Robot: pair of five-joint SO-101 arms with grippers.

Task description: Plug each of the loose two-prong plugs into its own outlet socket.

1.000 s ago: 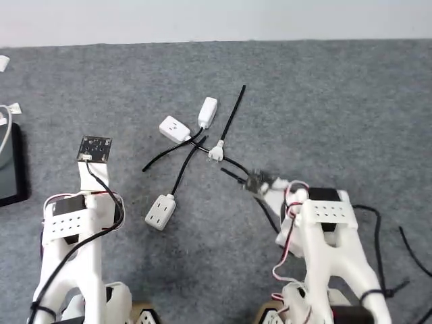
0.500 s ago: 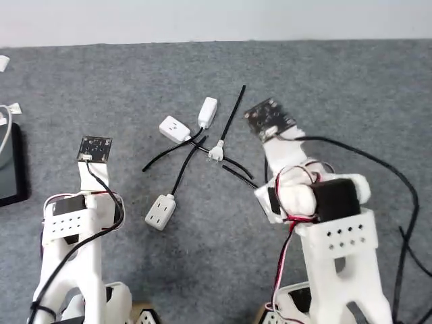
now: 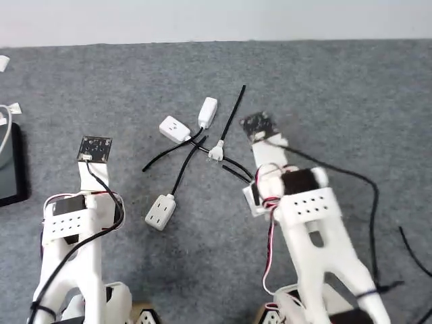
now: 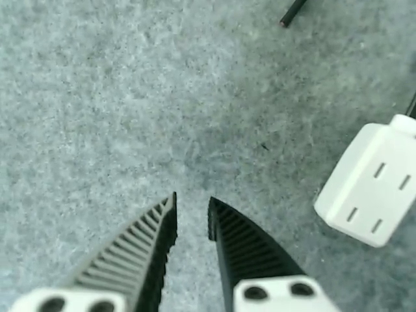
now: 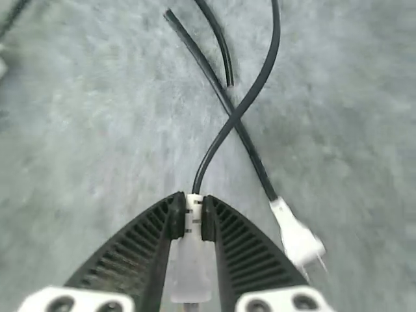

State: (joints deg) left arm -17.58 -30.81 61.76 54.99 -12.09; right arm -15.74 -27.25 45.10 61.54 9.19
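Plugs first: one white two-prong plug (image 5: pixel 190 260) sits pinched between the fingers of the right claw (image 5: pixel 192 197), which is clamped on the plug's narrow neck. Its black cord (image 5: pixel 276 32) runs out past the fingertips over the grey counter (image 5: pixel 84 117). Just beside that claw we see a second loose plug (image 5: pixel 296 239) lying flat on the counter with its prongs bare. That plug's own cord (image 5: pixel 197 65) stretches away and crosses the held one's cord.

From the high view, the right arm (image 3: pixel 307 209) leans in over the tangle of black cords at the middle of the counter, and its claw is hidden beneath the wrist. A small plug (image 3: pixel 216 152) lies there among the crossing cords; we cannot tell whether it is the same one seen beside the right claw. Near it lie a square outlet socket (image 3: pixel 174 128) and a white oblong piece (image 3: pixel 208 111) on a cord, close together; we cannot tell whether that piece is a socket or a plug. A long outlet socket (image 3: pixel 160 210) with several slots lies apart from them, between the two arms and nearer the left arm (image 3: pixel 74 223).

The left claw (image 4: pixel 192 201) hangs over bare counter with a narrow gap between its fingers and nothing in it. A white socket block (image 4: pixel 370 185), slots facing up, lies near it without touching; we cannot say which of the sockets this is.

A dark flat slab (image 3: pixel 12 165) rests at the counter's left edge.
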